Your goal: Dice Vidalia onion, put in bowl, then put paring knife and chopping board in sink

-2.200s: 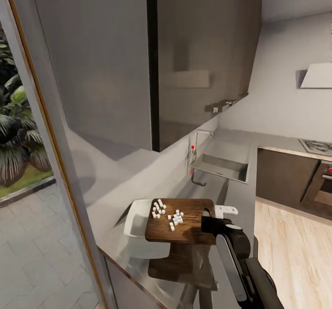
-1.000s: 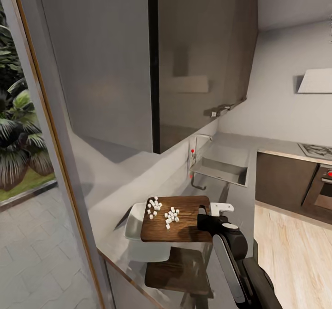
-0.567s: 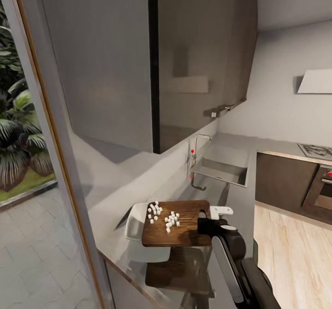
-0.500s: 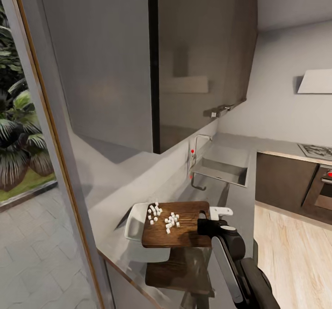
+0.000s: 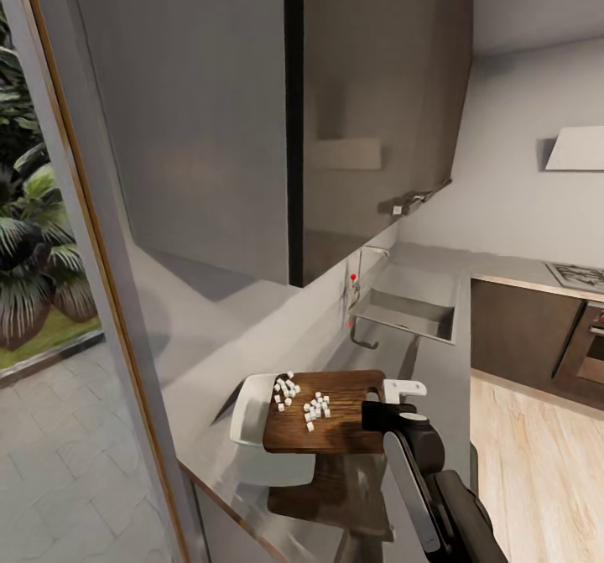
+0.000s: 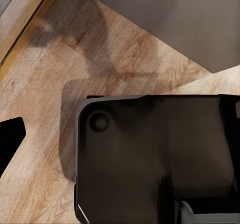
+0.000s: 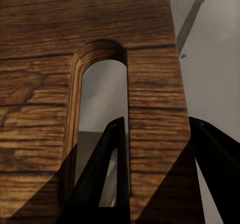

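Over the last couple of seconds I've kept the board (image 5: 329, 412) lifted off the table (image 5: 436, 378) and brought its far end over the bowl (image 5: 249, 408). It looks slightly lower on the bowl side, and the dice (image 5: 306, 399) have crept a little towards that edge. I judge I'm mid-tip, with the pour not yet done.

My right end effector (image 5: 379, 413) holds the board at its handle end. In the right wrist view one finger (image 7: 107, 179) passes through the handle slot and the other lies outside the board's edge, so it is closed on the wood between.

The left end effector's state I cannot tell — the left wrist view gives me a dark housing over wooden floor.

The bowl's visible part looks empty; all the dice I can see sit on the board. The sink (image 5: 408, 313) lies further along the table, well apart, and I can't make out anything in its basin.
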